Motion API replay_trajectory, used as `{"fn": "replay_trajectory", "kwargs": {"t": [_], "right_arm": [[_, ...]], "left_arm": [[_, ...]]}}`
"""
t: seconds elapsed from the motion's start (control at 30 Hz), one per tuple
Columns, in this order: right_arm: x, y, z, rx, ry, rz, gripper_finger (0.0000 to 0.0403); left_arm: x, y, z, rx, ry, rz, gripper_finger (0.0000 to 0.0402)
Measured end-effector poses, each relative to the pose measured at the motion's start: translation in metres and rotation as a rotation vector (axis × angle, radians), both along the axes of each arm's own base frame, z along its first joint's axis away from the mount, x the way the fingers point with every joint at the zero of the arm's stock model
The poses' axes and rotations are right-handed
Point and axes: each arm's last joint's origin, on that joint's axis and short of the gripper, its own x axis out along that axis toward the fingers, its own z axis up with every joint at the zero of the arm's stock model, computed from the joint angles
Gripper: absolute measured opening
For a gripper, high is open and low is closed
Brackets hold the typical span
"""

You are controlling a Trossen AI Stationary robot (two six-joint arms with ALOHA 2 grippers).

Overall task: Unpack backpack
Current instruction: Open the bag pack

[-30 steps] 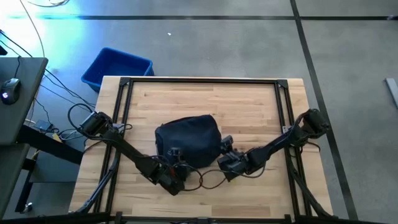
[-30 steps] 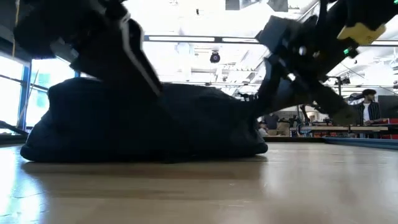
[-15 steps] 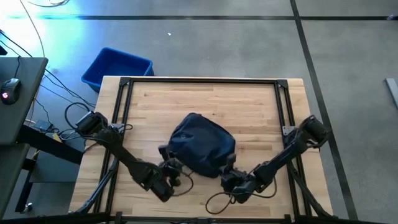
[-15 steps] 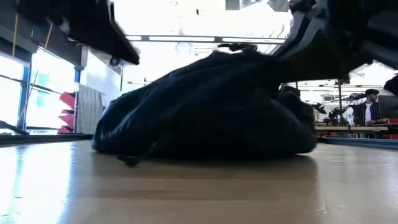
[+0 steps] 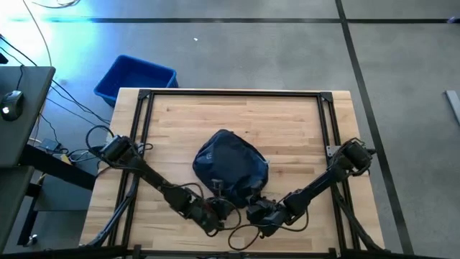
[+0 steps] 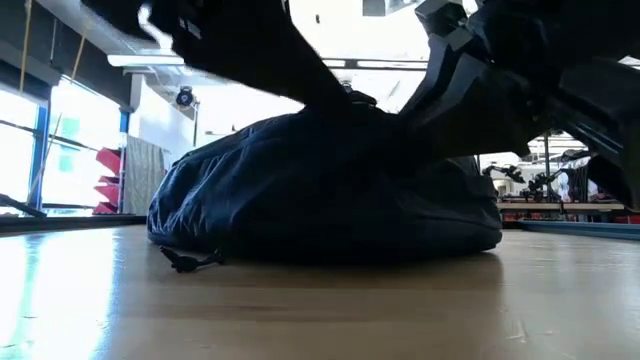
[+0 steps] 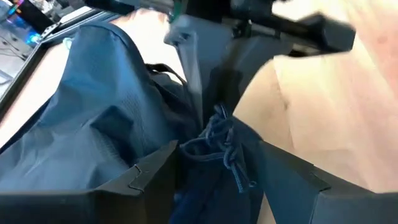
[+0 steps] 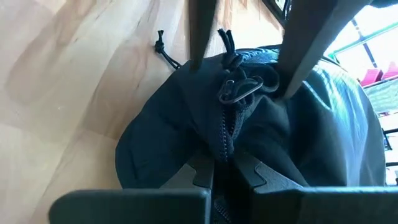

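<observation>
Near the middle of the wooden table (image 5: 287, 122), toward its front edge, the backpack (image 5: 231, 164) lay slumped in a rounded navy heap, soft and wrinkled, so it looked likely to sag and slide rather than hold shape. At its front edge the right gripper (image 8: 225, 168) was pinched shut on a fold of fabric along the zip (image 8: 225, 127), while the left gripper (image 7: 214, 171) stood partly open around a braided cord (image 7: 225, 146). The zip pull (image 8: 239, 89) and that cord seemed the surest places to hold.

wooden table (image 5: 287, 122), blue bin (image 5: 135, 78), mouse (image 5: 12, 104)
</observation>
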Motion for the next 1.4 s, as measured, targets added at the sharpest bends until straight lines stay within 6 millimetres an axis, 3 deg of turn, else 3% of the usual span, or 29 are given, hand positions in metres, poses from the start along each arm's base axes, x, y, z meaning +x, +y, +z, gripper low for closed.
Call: {"fn": "replay_trajectory", "kwargs": {"t": [0.23, 0.53, 0.83, 1.1, 1.4], "right_arm": [[-0.001, 0.000, -0.001, -0.008, 0.011, 0.001, 0.0000], [-0.002, -0.001, -0.002, 0.002, 0.025, -0.008, 0.0000], [-0.004, -0.003, -0.003, 0.005, 0.039, -0.024, 0.0000], [-0.007, 0.001, -0.004, -0.019, 0.051, -0.001, 0.0000], [-0.015, 0.013, -0.003, -0.066, 0.056, 0.061, 0.0000]], "left_arm": [[0.004, -0.003, -0.003, -0.009, -0.018, 0.009, 0.0168], [0.001, -0.007, -0.002, -0.028, -0.026, 0.016, 0.0011], [-0.020, -0.006, -0.016, 0.015, 0.112, 0.105, 0.0002], [-0.054, 0.022, -0.026, 0.195, 0.272, 0.376, 0.0001], [-0.104, 0.049, -0.014, 0.395, 0.364, 0.688, 0.0000]]}}
